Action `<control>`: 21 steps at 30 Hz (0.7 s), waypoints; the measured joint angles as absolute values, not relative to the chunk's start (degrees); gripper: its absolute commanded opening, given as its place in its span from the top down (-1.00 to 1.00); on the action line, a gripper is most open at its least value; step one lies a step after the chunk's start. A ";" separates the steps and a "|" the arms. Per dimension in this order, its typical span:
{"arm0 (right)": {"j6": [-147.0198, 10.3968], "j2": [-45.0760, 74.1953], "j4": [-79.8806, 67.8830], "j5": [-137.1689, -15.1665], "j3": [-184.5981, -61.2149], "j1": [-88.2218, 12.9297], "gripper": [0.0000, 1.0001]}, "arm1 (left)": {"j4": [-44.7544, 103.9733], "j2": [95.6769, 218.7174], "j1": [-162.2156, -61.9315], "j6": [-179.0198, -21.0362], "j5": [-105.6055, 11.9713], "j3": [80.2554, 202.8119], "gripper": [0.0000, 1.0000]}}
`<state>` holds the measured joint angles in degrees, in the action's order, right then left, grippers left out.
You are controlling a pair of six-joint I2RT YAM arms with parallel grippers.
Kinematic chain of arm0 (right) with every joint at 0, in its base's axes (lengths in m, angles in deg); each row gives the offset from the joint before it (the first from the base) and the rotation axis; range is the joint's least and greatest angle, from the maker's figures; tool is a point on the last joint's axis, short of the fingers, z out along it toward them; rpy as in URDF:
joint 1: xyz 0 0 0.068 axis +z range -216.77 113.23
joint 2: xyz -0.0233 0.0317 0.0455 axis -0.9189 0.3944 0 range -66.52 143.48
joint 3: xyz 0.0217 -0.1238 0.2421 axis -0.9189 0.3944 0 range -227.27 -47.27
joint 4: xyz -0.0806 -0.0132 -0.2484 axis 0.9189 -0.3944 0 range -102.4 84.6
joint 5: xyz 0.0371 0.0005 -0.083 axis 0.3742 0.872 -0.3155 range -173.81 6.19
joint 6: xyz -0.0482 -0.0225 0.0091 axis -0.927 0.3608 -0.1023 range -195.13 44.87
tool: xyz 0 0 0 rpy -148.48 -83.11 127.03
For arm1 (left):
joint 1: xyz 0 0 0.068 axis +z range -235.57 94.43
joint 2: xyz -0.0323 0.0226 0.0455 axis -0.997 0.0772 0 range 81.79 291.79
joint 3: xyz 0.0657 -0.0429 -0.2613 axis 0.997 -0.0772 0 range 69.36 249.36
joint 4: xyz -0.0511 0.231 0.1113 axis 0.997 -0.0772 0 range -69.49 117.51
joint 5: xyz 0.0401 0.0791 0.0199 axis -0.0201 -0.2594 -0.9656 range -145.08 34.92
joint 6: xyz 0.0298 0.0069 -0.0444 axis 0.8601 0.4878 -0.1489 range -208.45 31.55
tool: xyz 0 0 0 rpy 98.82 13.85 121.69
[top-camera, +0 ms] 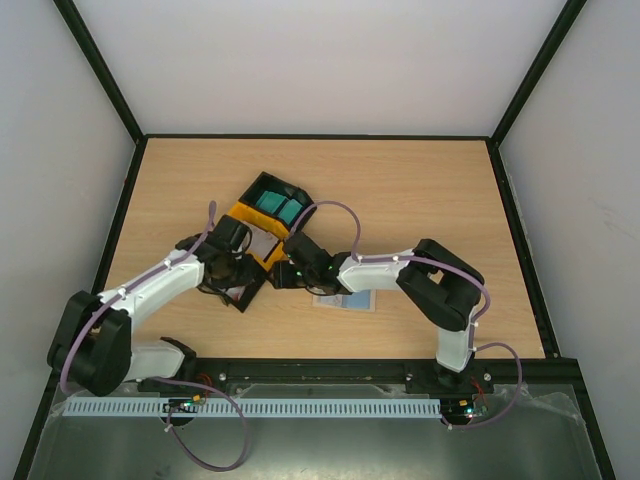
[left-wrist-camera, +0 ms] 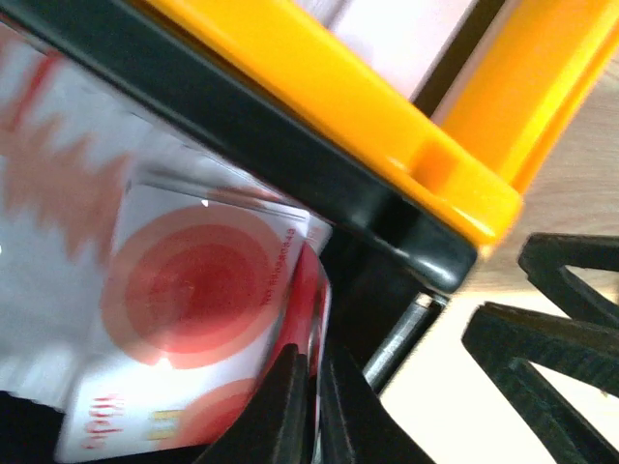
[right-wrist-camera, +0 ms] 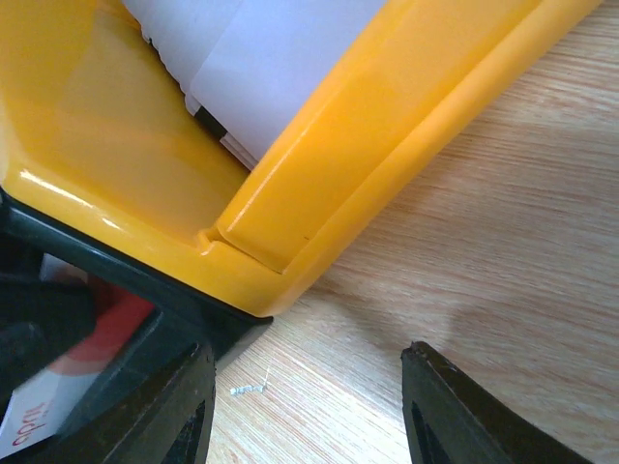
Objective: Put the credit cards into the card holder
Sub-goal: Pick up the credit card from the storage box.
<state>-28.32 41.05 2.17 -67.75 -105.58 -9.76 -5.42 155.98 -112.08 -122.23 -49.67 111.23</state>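
White-shelled, the left arm (top-camera: 150, 285) reaches forward and bends inward over the near black bin (top-camera: 243, 303), where the left gripper (left-wrist-camera: 314, 411) has its fingers all but together, pinching the raised edge of a white credit card with red circles (left-wrist-camera: 193, 290) that lies on others like it. The right arm (top-camera: 400, 272) folds in from the other side, its right gripper (right-wrist-camera: 305, 406) low over the bare wooden table (right-wrist-camera: 503, 242) just beside a corner of the yellow bin (right-wrist-camera: 387, 126), fingers wide apart with nothing between them. Teal credit cards (top-camera: 275, 203) sit in the far black bin (top-camera: 258, 183).
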 measured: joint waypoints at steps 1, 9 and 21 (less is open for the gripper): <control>-28.32 41.05 2.17 -67.82 -105.58 -9.76 -0.05 | -5.73 155.74 -112.03 -122.01 -50.37 111.43 0.95; -28.34 40.06 2.15 -68.54 -105.49 -9.76 -0.05 | -9.18 153.97 -111.81 -121.83 -53.25 113.33 0.95; -28.25 32.70 1.30 -70.27 -103.15 -9.78 -0.15 | -14.21 146.94 -111.81 -122.84 -53.97 119.06 0.95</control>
